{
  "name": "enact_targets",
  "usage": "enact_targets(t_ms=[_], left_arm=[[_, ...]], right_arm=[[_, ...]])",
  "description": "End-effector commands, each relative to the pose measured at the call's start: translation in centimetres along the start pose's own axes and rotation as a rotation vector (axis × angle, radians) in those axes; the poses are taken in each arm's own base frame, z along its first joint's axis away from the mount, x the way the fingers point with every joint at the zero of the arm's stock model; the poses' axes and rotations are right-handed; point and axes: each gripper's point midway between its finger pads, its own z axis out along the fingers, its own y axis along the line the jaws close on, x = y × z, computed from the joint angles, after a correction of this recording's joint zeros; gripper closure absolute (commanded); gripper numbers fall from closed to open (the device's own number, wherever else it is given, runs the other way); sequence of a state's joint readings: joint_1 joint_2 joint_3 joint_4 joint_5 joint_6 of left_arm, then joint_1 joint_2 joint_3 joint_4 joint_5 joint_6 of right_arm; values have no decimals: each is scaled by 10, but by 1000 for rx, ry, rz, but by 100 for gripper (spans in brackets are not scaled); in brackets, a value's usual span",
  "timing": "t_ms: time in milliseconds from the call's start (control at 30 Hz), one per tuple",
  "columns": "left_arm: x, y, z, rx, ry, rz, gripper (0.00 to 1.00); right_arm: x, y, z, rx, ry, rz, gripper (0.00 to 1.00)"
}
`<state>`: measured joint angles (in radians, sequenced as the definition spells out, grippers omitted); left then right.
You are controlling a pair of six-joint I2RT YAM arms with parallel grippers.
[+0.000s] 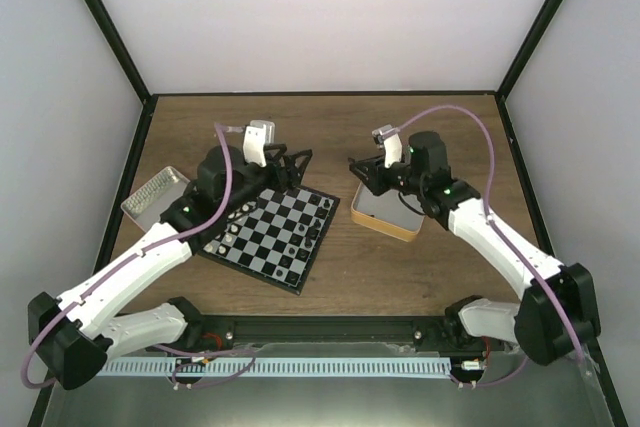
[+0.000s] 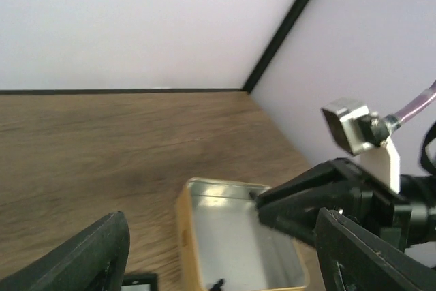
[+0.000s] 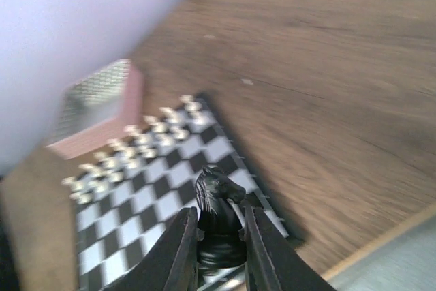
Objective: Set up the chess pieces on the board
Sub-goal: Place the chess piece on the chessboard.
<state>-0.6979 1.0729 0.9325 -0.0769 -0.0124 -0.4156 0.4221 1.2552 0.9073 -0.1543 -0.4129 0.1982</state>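
Observation:
The chessboard (image 1: 272, 231) lies on the table left of centre, with cream-white pieces (image 1: 233, 224) along its left side and a few black pieces (image 1: 303, 234) toward its right. My right gripper (image 1: 352, 163) is shut on a black knight (image 3: 219, 217), held in the air between the board and the gold-rimmed tin (image 1: 386, 215). In the right wrist view the board (image 3: 153, 189) lies below, with white pieces (image 3: 129, 151) in rows. My left gripper (image 1: 299, 159) is open and empty, above the board's far corner. In the left wrist view its fingers (image 2: 82, 260) frame the tin (image 2: 235, 236), which holds one small black piece (image 2: 216, 283).
A silver-and-pink tin (image 1: 156, 195) stands at the left of the board. The gold-rimmed tin stands right of the board. Black frame posts and white walls enclose the table. Bare wood (image 1: 330, 127) lies behind the board and tins.

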Motion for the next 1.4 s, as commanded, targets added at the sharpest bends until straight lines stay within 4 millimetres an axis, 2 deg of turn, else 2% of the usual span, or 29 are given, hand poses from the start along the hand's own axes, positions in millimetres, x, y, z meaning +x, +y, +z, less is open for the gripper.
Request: enact_targets(t_ms=[0, 67, 133, 233, 367, 533, 633, 900, 1033, 1167, 1267, 1333, 1367], left_arm=[[-13, -37, -3, 190, 11, -68, 24], [-9, -47, -1, 253, 43, -116, 24], [-5, -56, 0, 313, 82, -182, 25], [0, -62, 4, 354, 135, -291, 29], [10, -67, 9, 390, 210, -402, 39], [22, -58, 16, 344, 261, -466, 53], [33, -46, 23, 285, 292, -486, 55], [53, -37, 33, 246, 386, -493, 60], [54, -40, 34, 266, 402, -492, 75], [53, -43, 32, 288, 405, -488, 84], [51, -45, 32, 298, 396, -482, 93], [50, -44, 32, 297, 383, -455, 96], [50, -42, 32, 290, 378, -440, 96]], right_arm=[[-4, 76, -25, -405, -61, -101, 82], [-3, 100, -35, -523, -65, -138, 81], [-4, 115, -40, -571, -74, -177, 81], [-7, 123, -39, -567, -96, -207, 80], [-12, 121, -31, -518, -113, -212, 80], [-17, 118, -23, -454, -134, -223, 80], [-19, 116, -18, -425, -143, -220, 80], [-21, 111, -11, -386, -150, -217, 80], [-22, 108, -8, -368, -154, -209, 80], [-20, 106, -6, -364, -148, -202, 79], [-19, 106, -5, -365, -140, -190, 75], [-18, 104, -5, -356, -126, -175, 63], [-17, 103, -5, -346, -116, -165, 53]])
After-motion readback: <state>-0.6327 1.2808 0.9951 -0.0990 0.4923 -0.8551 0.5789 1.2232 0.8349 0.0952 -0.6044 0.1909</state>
